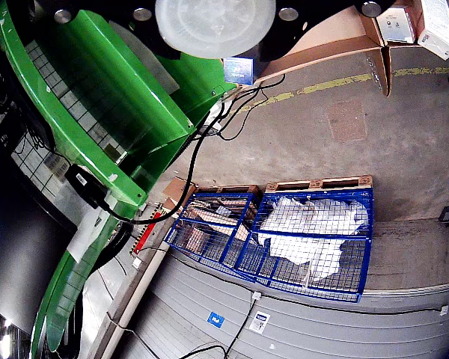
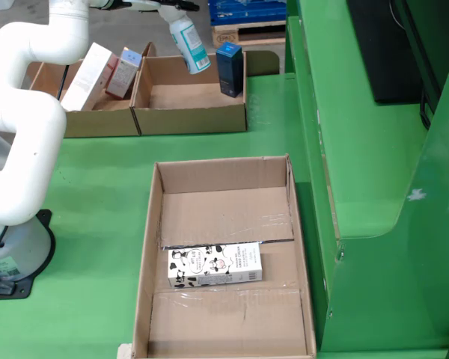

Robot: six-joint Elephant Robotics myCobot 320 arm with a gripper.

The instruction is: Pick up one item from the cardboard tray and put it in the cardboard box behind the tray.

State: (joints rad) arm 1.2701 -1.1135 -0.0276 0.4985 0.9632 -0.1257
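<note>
The view from the side shows me the fingers [image 2: 170,10] holding a white-and-teal bottle [image 2: 190,45], tilted, hanging directly above the rear cardboard box [image 2: 191,116], well beyond the tray [image 2: 151,247].

Grey concrete floor [image 1: 404,142], blue wire cages [image 1: 314,232], wooden pallets [image 1: 322,182]
</note>
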